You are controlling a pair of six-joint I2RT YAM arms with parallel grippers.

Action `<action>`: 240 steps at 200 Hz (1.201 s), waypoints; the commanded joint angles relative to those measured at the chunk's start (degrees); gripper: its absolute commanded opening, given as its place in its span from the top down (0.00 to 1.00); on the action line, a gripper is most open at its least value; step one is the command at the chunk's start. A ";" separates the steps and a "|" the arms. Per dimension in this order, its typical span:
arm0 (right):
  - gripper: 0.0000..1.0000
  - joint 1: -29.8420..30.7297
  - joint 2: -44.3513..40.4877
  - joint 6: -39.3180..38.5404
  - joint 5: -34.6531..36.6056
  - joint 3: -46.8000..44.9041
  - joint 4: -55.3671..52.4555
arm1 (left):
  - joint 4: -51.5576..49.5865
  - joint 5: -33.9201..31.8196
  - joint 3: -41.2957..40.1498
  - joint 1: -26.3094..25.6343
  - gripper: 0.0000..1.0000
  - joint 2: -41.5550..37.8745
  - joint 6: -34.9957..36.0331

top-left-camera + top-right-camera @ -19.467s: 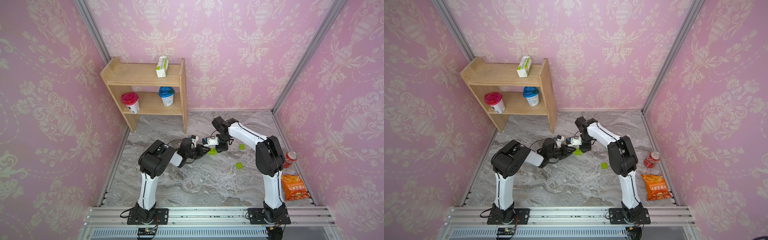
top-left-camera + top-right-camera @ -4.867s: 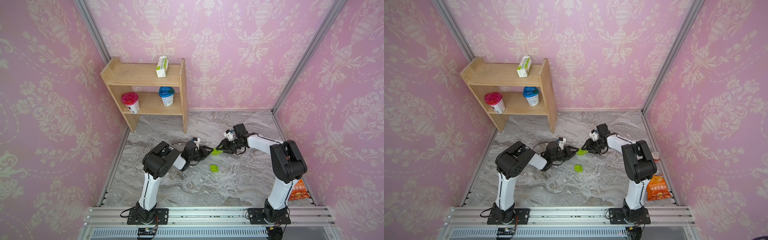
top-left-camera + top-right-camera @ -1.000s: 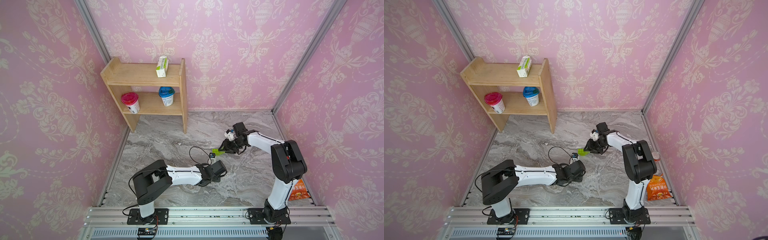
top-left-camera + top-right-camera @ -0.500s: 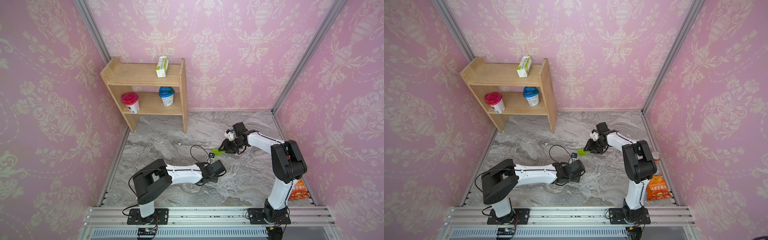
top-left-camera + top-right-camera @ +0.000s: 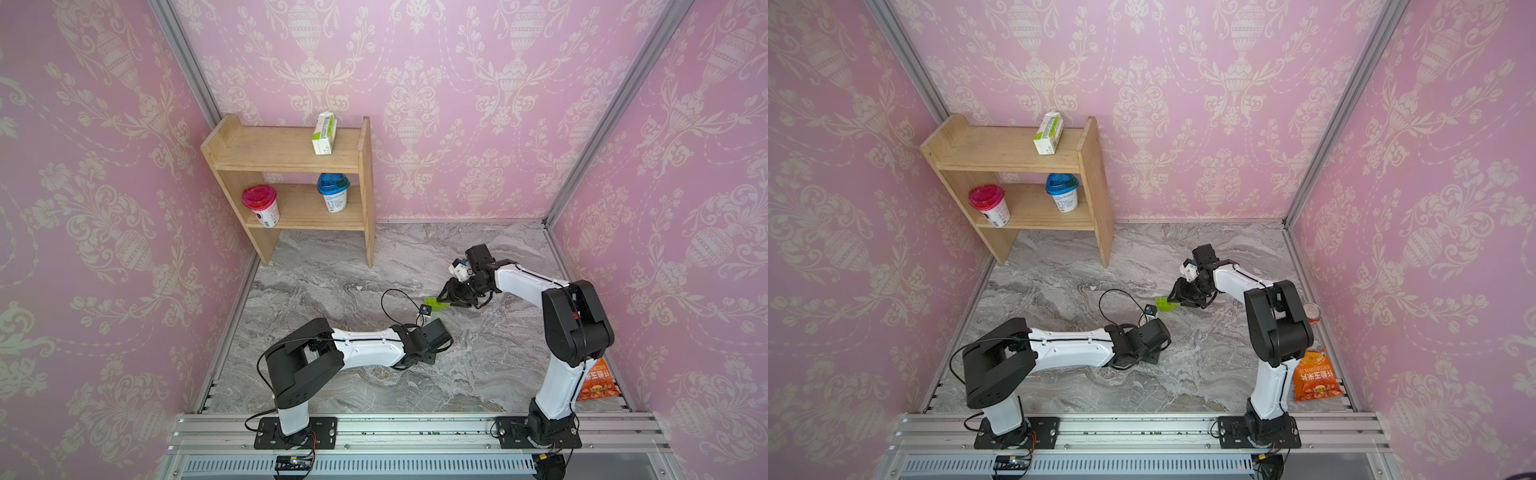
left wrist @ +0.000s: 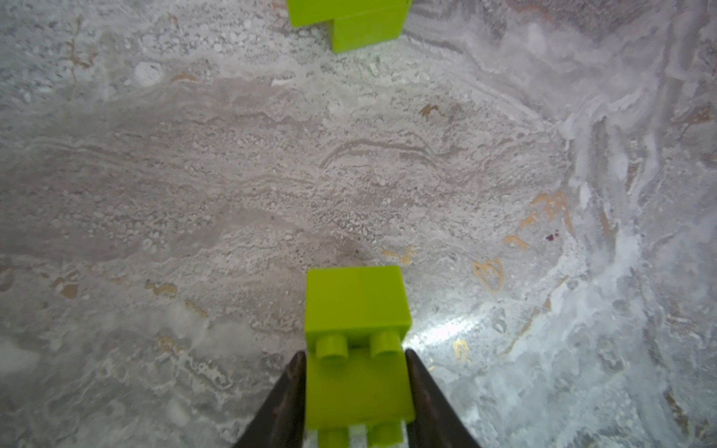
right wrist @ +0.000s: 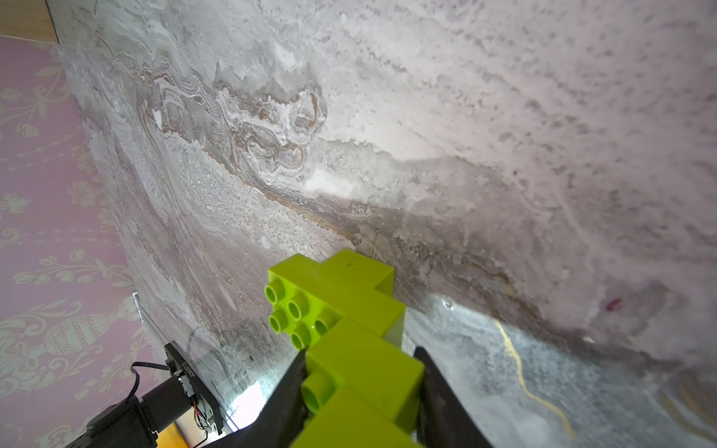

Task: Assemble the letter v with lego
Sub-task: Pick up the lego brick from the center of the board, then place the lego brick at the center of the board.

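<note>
Your left hand [image 6: 355, 353] is clamped on a pair of joined lime-green bricks [image 6: 357, 306] low over the marble counter [image 6: 194, 174]; your right hand [image 7: 361, 351] grips the stepped part-built V [image 7: 341, 287] nearby. Pickup seems underway; next, lift, line up studs, and press together.

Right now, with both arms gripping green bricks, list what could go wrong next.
1. The left jaws pinch the small lime-green plastic brick piece only at its near part. The far part juts past the tips, so pressing could pivot or pop it off.
2. The right jaws hold the stepped lime-green brick assembly by one end. Its free end overhangs and may twist in the grip.
</note>
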 commanded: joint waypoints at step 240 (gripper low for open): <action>0.57 -0.22 0.42 -2.38 0.39 2.22 -3.16 | -44.15 22.36 9.82 11.55 0.82 -3.53 33.08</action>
